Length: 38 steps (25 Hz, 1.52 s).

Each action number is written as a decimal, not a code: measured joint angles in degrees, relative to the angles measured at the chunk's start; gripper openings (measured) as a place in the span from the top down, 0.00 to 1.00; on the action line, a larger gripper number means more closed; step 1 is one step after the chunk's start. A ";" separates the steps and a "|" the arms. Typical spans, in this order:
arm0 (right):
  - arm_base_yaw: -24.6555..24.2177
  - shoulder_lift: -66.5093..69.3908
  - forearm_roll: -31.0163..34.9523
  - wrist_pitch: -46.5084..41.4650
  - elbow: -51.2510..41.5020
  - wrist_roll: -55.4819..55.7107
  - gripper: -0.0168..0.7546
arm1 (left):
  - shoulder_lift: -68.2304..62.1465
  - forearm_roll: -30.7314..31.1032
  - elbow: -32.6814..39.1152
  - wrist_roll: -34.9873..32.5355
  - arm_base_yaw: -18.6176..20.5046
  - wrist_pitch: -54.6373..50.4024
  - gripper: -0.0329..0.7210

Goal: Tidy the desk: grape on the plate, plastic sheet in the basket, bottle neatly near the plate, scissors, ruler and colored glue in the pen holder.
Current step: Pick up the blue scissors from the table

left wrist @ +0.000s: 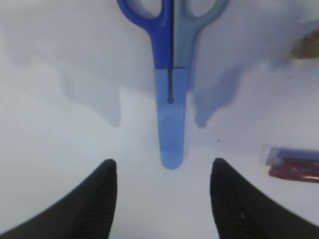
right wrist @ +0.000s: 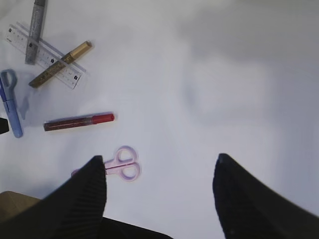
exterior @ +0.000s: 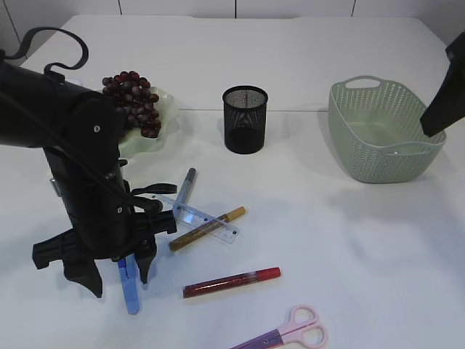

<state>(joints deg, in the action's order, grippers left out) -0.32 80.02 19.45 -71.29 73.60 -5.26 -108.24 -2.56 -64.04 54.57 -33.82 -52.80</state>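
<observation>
1. Nearest you, the pink scissors [exterior: 290,331] lie flat at the front edge of the counter [exterior: 349,240], apart from everything else.
2. On your left, the left gripper [exterior: 120,280] hangs low over the blue scissors [exterior: 129,285]; its jaws stand wide, one on each side of the capped blade tip, and hold nothing. In the left wrist view the blue scissors [left wrist: 171,74] lie straight between the two fingertips [left wrist: 102,199], touching neither.
3. Behind that arm, the grapes [exterior: 133,98] already sit on the pale green plate [exterior: 166,109].
4. Just right of the arm, the clear ruler [exterior: 200,218] lies across a gold glue pen [exterior: 207,228], with a grey pen [exterior: 187,186] over its far end.
5. Nearer you, the red glue pen [exterior: 231,282] lies alone.
6. At centre back, the black mesh pen holder [exterior: 245,119] stands upright.
7. Further right, the green basket [exterior: 378,131] sits on the counter.
8. On the far right, you see only part of the right arm [exterior: 445,102]; the right gripper [right wrist: 159,194] hangs high over bare counter, jaws wide and holding nothing.
</observation>
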 joint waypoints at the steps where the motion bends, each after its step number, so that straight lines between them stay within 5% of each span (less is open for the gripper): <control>1: 0.00 0.00 0.00 0.00 0.00 0.00 0.30 | 0.00 0.00 0.00 0.00 0.00 0.12 0.38; 28: 0.00 0.00 0.00 0.00 0.00 0.00 0.30 | -0.12 4.24 0.00 0.02 0.00 -1.69 0.38; 38: 0.00 0.00 0.00 0.00 0.00 -0.13 0.30 | -0.12 2.56 0.00 -0.17 0.00 1.43 0.49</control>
<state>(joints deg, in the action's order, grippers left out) -0.32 80.02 19.45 -71.29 73.60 -5.39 -108.36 0.00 -64.04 54.41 -33.82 -51.36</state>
